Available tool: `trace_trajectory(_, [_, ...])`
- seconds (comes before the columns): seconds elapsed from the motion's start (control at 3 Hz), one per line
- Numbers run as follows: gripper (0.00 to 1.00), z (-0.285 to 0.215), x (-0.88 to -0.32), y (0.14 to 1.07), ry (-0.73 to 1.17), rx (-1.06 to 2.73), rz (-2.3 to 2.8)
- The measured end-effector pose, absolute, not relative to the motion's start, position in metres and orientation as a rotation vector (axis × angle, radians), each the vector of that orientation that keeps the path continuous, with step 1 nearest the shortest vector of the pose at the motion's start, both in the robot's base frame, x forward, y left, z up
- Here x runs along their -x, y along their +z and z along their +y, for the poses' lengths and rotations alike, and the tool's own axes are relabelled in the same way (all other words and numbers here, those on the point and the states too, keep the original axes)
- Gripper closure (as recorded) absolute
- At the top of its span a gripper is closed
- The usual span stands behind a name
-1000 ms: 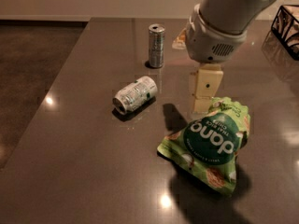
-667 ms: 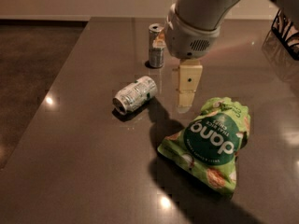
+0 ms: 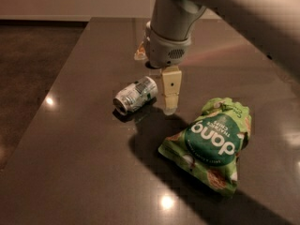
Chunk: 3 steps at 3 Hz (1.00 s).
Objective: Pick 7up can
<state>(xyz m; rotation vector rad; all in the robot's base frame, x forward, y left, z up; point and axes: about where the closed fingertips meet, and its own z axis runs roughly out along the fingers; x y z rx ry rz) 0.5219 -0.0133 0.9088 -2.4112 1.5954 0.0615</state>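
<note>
While the big dark table (image 3: pixel 84 163) fills most of the view, a thick grey robot arm (image 3: pixel 171 27) comes down from the top over its middle. The arm throws a dark shadow on the shiny table top.

The next biggest thing is a green chip bag (image 3: pixel 211 146). It lies flat on the right side of the table, with a round dark green label and white letters facing up.

The gripper (image 3: pixel 169 108) is tan and hangs straight down from the grey arm. Its tip is raised, clear of the table top. It sits between the can and the chip bag. From this side nobody can tell if the gripper is spread wide or pressed together. It holds nothing.

The 7up can (image 3: pixel 136 95) lies on its side near the middle of the table, just left of the gripper. One silver end points toward the front left.

A tiny orange and white thing (image 3: pixel 139 54) peeks out behind the arm.
</note>
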Motion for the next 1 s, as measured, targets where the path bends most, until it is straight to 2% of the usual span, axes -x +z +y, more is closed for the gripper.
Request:
trace_trajectory(0.33, [0.00, 0.014, -0.527, 0.878, 0.073, 2.509, 1.499])
trace_trajectory(1.0, [0.00, 0.032, -0.552, 0.853, 0.060, 2.592, 1.453])
